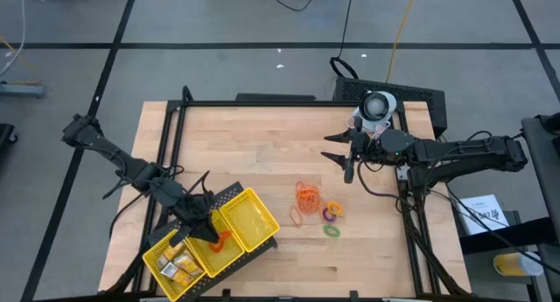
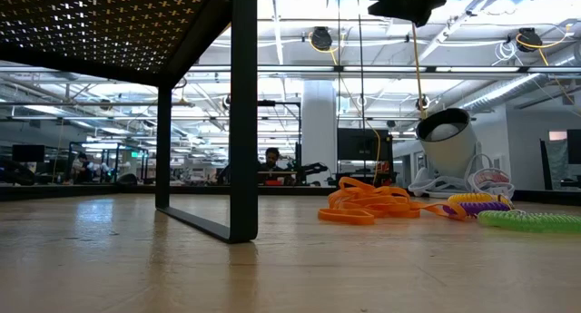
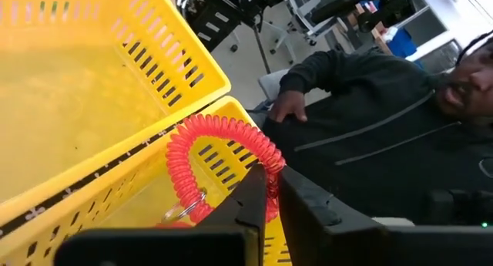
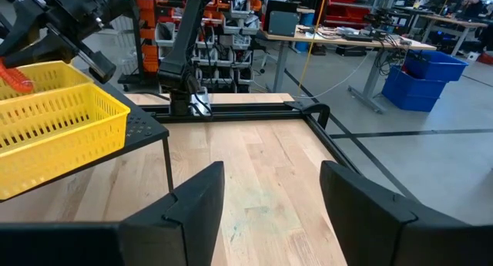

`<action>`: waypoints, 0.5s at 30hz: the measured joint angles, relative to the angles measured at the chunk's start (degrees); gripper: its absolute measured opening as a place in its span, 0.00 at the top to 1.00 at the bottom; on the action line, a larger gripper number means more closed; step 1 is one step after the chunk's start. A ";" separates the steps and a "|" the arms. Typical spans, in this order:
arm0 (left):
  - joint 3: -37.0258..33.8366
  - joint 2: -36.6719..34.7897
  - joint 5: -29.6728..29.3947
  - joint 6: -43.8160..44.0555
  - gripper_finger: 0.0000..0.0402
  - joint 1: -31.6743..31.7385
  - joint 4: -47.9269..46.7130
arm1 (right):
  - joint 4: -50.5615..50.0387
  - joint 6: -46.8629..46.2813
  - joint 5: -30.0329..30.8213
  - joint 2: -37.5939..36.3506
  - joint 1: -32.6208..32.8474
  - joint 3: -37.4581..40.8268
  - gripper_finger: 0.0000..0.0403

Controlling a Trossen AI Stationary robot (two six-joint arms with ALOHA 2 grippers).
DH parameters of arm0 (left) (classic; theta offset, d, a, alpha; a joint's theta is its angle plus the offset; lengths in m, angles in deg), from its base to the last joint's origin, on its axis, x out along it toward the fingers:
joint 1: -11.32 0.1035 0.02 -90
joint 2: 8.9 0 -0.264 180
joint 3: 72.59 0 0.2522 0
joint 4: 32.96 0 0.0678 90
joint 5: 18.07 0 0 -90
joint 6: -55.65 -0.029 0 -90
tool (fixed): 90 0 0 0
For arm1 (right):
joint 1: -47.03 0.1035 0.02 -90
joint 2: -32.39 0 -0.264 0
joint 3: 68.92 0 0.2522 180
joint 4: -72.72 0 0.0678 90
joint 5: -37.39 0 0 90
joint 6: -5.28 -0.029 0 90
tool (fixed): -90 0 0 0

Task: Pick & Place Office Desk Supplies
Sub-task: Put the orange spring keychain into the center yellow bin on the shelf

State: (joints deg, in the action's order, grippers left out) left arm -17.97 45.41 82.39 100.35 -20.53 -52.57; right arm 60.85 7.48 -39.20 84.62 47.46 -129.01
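Now the left gripper [image 3: 269, 200] hangs over the yellow tray [image 1: 254, 216], fingers pinched on a red coil ring [image 3: 219, 162] for dropping inside. Remaining rubber bands [image 1: 307, 195] lie on the tabletop [image 1: 262, 136]; the right gripper [image 1: 343, 158] waits, fingers apart.

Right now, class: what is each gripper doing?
Left gripper: shut on the red coil ring, over the yellow tray.
Right gripper: open, empty.

Overhead, table-level, two wrist views
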 joint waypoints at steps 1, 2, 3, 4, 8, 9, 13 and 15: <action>0.00 0.00 0.05 0.65 0.92 0.01 -0.04 | 0.00 0.00 -0.02 0.00 0.01 0.00 0.49; 0.00 0.00 0.67 1.40 0.91 0.01 -0.03 | 0.00 0.00 0.01 0.00 -0.01 0.00 0.49; 0.00 0.00 1.79 2.33 0.90 0.17 -0.01 | 0.00 0.00 -0.02 0.00 -0.02 0.00 0.49; 0.00 0.00 3.17 3.29 0.88 0.31 0.02 | 0.00 0.00 -0.02 0.00 0.00 0.00 0.49; 0.00 0.00 7.27 6.75 0.75 0.71 0.02 | 0.00 -0.02 0.01 0.00 0.01 0.00 0.48; 0.00 0.00 7.95 7.09 0.71 0.71 0.02 | 0.00 -0.01 -0.01 0.00 0.00 0.00 0.48; 0.00 0.00 10.40 6.48 0.56 0.71 -0.04 | 0.00 0.04 -0.02 0.00 0.01 0.00 0.49; 0.00 -0.02 10.52 5.16 0.50 0.76 -0.81 | 0.00 0.00 -0.02 0.00 -0.01 0.00 0.49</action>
State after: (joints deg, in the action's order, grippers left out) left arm -17.97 45.39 92.91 105.51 -19.77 -53.37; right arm 60.85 7.48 -39.22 84.62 47.45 -129.01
